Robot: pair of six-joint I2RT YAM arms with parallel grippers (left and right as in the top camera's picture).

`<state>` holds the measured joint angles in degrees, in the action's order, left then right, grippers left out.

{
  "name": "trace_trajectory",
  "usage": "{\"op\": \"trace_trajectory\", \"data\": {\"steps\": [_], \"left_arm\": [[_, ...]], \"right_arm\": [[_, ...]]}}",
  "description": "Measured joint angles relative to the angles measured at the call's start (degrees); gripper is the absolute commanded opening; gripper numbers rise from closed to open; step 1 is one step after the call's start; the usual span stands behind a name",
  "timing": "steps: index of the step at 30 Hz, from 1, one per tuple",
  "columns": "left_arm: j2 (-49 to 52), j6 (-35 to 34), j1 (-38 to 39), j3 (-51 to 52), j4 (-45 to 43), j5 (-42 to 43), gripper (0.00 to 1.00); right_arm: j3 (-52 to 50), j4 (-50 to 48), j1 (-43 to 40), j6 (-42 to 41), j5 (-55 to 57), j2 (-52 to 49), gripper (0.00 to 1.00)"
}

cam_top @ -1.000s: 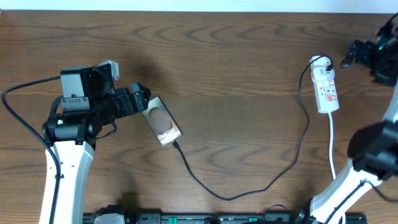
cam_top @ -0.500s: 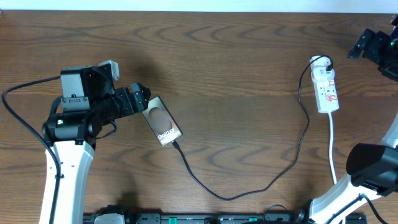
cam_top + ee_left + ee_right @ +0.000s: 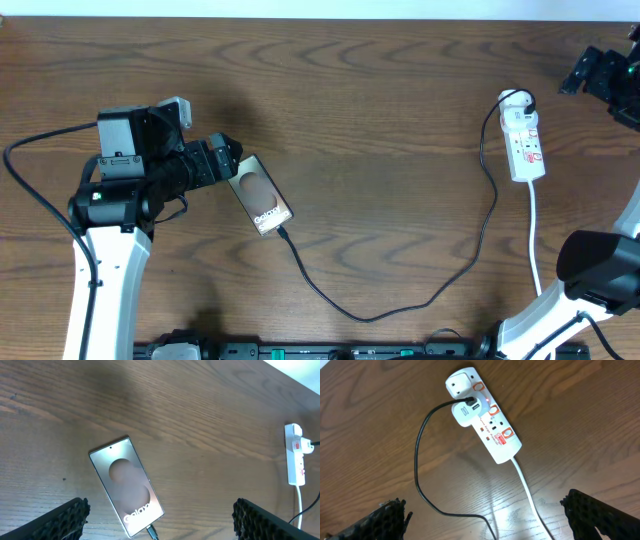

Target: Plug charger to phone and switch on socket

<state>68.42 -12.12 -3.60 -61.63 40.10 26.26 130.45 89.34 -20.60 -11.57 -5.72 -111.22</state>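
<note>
The phone [image 3: 258,197] lies flat on the wood with its "Galaxy" end toward the front; it also shows in the left wrist view [image 3: 127,485]. The charger [image 3: 400,305], a thin black cable, has its plug tip [image 3: 151,532] in the phone's end. From there it loops across the table to a white adapter [image 3: 465,411] on the socket [image 3: 525,140]. A small red light glows on the socket [image 3: 487,420]. My left gripper [image 3: 230,160] hangs open high above the table near the phone's far end, fingers [image 3: 70,515] wide apart. My right gripper [image 3: 590,72] is open, up and to the right of the socket.
The socket's thick white cord [image 3: 535,240] runs toward the front edge near my right arm's base [image 3: 600,265]. The black cable [image 3: 420,455] curves left of the socket. A dark rail [image 3: 300,352] lines the front edge.
My right gripper has pulled away from the socket toward the far right corner, then stayed put. The left arm, phone and cable have not moved.
</note>
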Motion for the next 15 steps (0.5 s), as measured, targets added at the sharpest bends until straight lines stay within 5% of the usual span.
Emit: {"op": "trace_trajectory", "data": {"steps": [9, 15], "left_arm": [[-14.9, 0.4, 3.7, 4.6, -3.6, -9.2, 0.94], [-30.2, 0.6, 7.8, 17.8, -23.8, -18.2, 0.94]], "right_arm": [[0.0, 0.0, 0.0, 0.0, 0.0, 0.0, 0.99], [0.0, 0.0, 0.0, 0.0, 0.0, 0.0, 0.99]]}}
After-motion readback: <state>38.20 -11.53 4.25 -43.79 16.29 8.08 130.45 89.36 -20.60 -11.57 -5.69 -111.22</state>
